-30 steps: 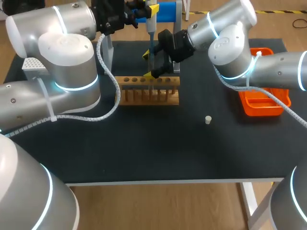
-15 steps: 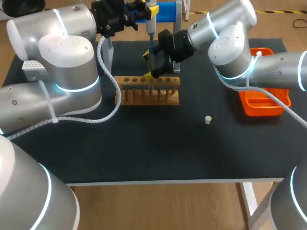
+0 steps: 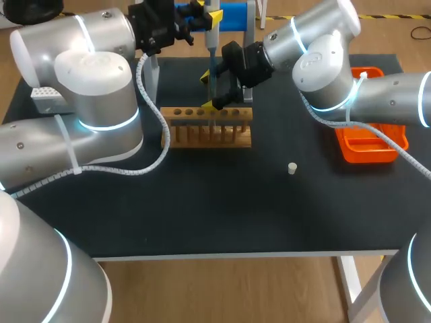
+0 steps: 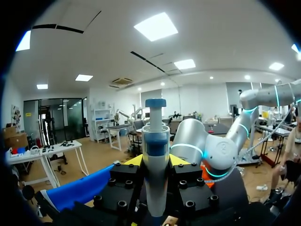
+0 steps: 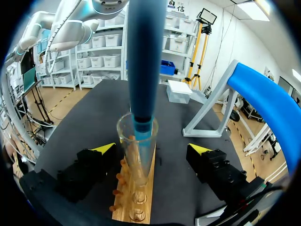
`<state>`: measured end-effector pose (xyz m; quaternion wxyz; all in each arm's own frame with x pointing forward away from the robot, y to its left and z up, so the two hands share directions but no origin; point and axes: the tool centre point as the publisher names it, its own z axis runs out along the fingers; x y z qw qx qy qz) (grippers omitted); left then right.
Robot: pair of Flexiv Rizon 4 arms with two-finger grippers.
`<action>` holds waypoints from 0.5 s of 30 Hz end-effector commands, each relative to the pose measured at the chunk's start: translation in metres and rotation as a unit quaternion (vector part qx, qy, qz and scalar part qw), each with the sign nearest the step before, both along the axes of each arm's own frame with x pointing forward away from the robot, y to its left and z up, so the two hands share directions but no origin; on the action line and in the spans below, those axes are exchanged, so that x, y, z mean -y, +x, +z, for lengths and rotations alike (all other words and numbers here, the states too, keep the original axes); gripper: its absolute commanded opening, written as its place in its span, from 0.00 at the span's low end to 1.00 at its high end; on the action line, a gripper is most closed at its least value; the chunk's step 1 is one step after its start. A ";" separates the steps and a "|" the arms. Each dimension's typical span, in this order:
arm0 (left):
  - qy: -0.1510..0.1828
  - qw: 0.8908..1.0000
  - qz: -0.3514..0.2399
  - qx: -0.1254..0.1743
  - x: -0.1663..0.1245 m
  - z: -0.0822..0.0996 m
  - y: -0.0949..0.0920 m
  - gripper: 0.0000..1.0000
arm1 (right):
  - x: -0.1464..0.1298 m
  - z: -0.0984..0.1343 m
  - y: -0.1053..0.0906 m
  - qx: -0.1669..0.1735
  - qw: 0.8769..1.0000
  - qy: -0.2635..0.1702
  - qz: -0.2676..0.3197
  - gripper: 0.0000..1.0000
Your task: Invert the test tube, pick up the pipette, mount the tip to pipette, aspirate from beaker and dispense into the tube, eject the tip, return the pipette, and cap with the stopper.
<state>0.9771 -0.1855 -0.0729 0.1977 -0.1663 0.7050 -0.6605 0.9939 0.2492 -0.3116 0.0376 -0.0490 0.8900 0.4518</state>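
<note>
1. Nearest me in the head view is the stopper [image 3: 292,168], a small pale plug alone on the black table [image 3: 202,215], at 4 o'clock from the wooden test tube rack [image 3: 210,126]. It looks light and likely to roll. I would pinch it by its sides.
2. The orange tray [image 3: 367,145] lies at 3 o'clock from the rack, under my right arm. A white tip box [image 3: 42,97] sits at 9 o'clock.
3. The test tube [image 5: 136,160] stands slightly tilted over the rack, mouth up, its foot apparently in a rack hole.
4. The right gripper [image 5: 151,149] brackets the tube with its jaws apart. The right wrist view shows a clear gap on one side, so it is not clamped.
5. I judge the tube to be thin, clear glass: light, slick and fragile. The place to hold it is the wall just under the rim, with gentle squeeze only.
6. The pipette [image 4: 155,136] hangs upright above the tube at 12 o'clock, its pipette tip [image 5: 142,127] inside the tube's mouth. This looks like the dispense step.
7. The left gripper [image 4: 155,161] is clamped on the pipette's body below the plunger. The body looks stiff and light, so that grip suits it.
8. Farthest off, the blue pipette stand [image 3: 232,13] waits at 12 o'clock.
</note>
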 end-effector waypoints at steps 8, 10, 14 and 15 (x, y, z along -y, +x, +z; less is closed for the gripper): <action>-0.002 1.000 0.002 0.005 0.002 -0.005 -0.001 0.00 | 0.000 0.001 0.000 -0.001 1.000 -0.002 0.001 1.00; -0.002 1.000 0.002 0.004 0.002 -0.006 -0.001 0.00 | 0.000 0.001 0.000 -0.001 1.000 -0.002 0.001 1.00; -0.002 1.000 0.002 0.004 0.002 -0.008 -0.001 0.00 | 0.000 0.001 0.000 -0.001 1.000 -0.002 0.001 1.00; -0.002 1.000 0.003 0.004 0.002 -0.008 -0.001 0.00 | 0.000 0.001 0.000 -0.001 1.000 -0.002 0.001 1.00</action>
